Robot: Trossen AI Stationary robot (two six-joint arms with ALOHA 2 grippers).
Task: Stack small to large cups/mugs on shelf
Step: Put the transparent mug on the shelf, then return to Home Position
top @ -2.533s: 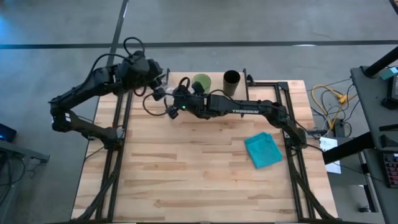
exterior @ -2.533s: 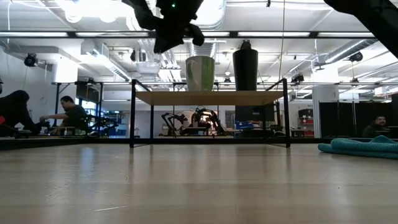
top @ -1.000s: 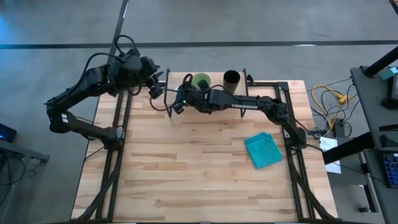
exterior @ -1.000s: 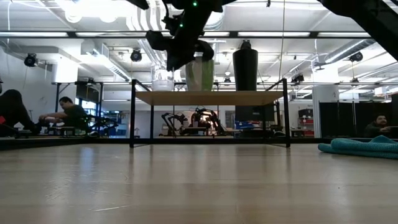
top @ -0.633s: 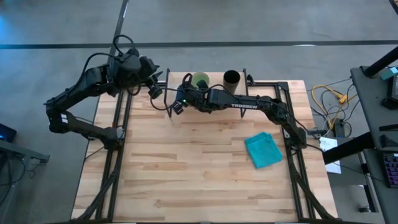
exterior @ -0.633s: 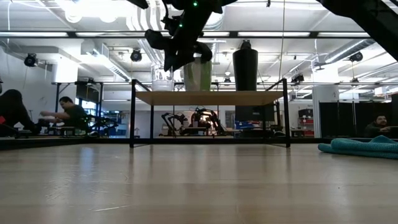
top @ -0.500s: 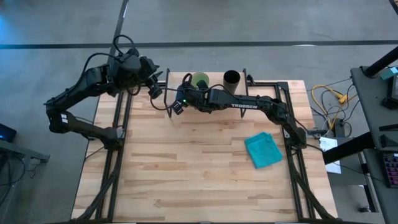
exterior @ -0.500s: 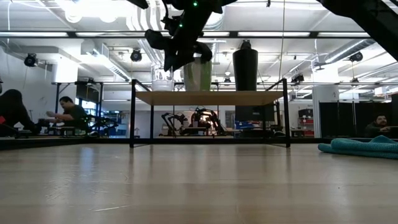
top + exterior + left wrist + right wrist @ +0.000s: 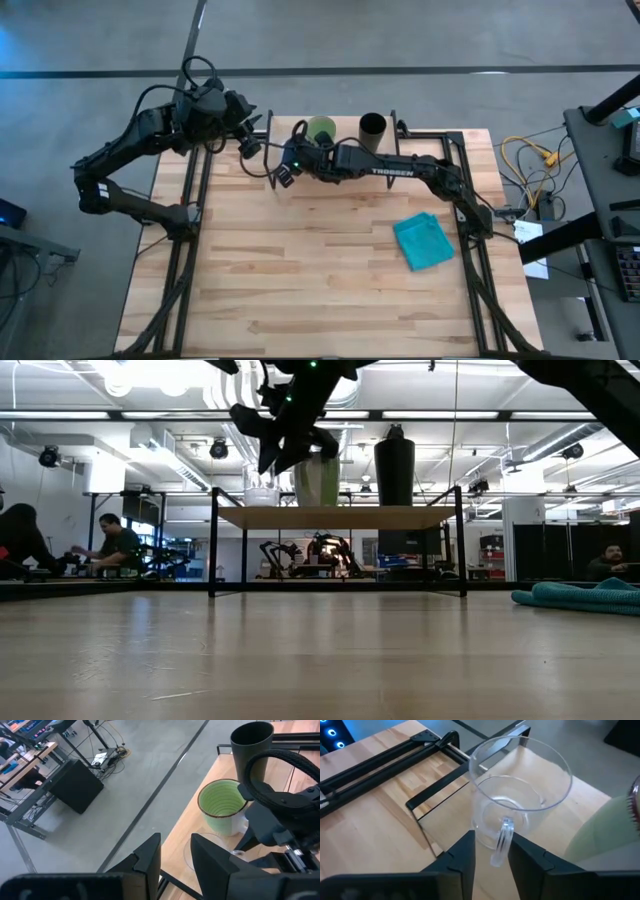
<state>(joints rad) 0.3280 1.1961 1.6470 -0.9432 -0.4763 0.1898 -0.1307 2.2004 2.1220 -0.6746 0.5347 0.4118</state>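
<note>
Cups stand in a row on the shelf (image 9: 400, 140): from above, green mug (image 9: 322, 130) and black cup (image 9: 372, 126); placing looks unfinished, so retreat comes later. Low view: glass cup (image 9: 262, 495) at nine o'clock of the mug. Right wrist view: right gripper (image 9: 490, 851), fingers slightly parted, straddles the handle, contact uncertain. Left gripper (image 9: 175, 857), narrowly open, holds nothing.

overhead and table-level views, both showing shelf (image 9: 340, 516)
</note>
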